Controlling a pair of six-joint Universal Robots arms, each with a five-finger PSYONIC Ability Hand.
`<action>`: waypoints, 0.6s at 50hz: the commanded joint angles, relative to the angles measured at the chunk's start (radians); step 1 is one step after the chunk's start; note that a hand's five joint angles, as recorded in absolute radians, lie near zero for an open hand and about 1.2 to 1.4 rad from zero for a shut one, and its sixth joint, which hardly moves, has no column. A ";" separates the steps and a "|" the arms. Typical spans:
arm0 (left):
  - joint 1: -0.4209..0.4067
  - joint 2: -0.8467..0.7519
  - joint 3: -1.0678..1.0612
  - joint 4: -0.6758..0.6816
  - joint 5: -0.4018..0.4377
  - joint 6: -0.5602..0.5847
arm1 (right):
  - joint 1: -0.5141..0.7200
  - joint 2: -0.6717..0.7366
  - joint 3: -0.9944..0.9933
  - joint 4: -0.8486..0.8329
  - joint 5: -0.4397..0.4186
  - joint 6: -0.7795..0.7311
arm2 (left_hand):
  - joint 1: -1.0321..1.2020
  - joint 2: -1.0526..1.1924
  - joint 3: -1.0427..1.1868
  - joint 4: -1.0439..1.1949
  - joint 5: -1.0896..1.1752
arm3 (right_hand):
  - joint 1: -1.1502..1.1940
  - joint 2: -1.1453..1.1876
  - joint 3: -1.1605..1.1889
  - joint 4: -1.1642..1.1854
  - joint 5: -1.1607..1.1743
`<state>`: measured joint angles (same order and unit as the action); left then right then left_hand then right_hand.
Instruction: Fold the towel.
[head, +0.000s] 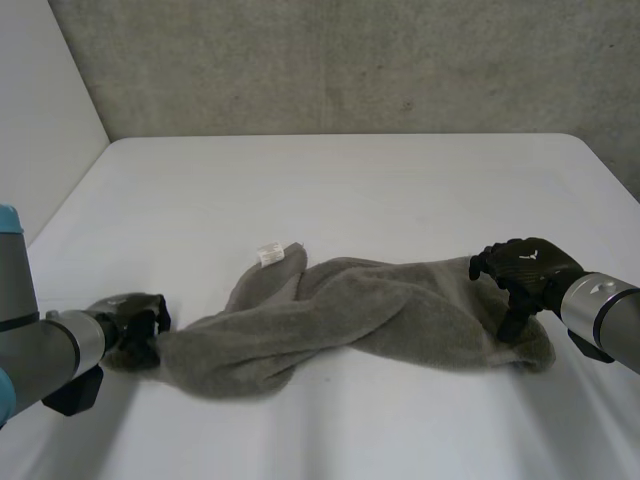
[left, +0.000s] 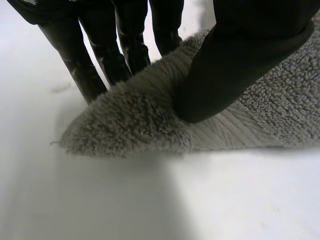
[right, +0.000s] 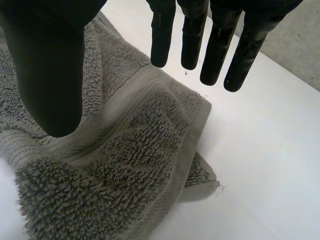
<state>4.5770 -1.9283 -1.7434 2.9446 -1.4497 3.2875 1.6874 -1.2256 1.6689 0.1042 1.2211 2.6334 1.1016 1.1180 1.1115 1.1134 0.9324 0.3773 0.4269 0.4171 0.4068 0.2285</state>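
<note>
Grey towel (head: 350, 315) is lying twisted on the white table (head: 350, 180), so I'm guessing we're at the straightening-out step (no fold yet). Left hand (left: 240, 60) is pinching the corner left of the white tag (head: 268, 254). Right hand (right: 192, 30) is hovering slack-fingered over the end right of the tag, and probably needs to grab it next.

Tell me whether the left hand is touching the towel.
Touching. The left wrist view shows the left hand pressing its thumb into the towel near a corner, fingers behind the edge.
</note>
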 joint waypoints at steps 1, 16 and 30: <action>-0.009 0.081 0.012 0.042 0.000 0.001 | -0.002 -0.002 -0.006 0.000 0.001 -0.003 | 0.295 0.278 0.285 0.283 0.289 | 0.075 0.025 0.035 0.045 0.049; -0.075 0.268 -0.067 0.042 0.006 0.001 | -0.061 0.076 -0.219 0.098 -0.012 0.005 | 0.295 0.278 0.285 0.283 0.289 | 0.083 0.034 0.044 0.054 0.058; -0.122 0.571 -0.048 0.041 0.011 0.003 | 0.044 0.386 -0.570 0.184 -0.262 0.246 | 0.295 0.278 0.285 0.283 0.289 | 0.098 0.049 0.058 0.069 0.072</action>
<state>4.4754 -1.4742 -1.8072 2.9822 -1.4408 3.2898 1.6596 -0.9426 1.1963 0.2831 1.0412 2.8154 1.1613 1.2143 1.2133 1.2166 1.0197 0.3773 0.4269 0.4171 0.4093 0.2323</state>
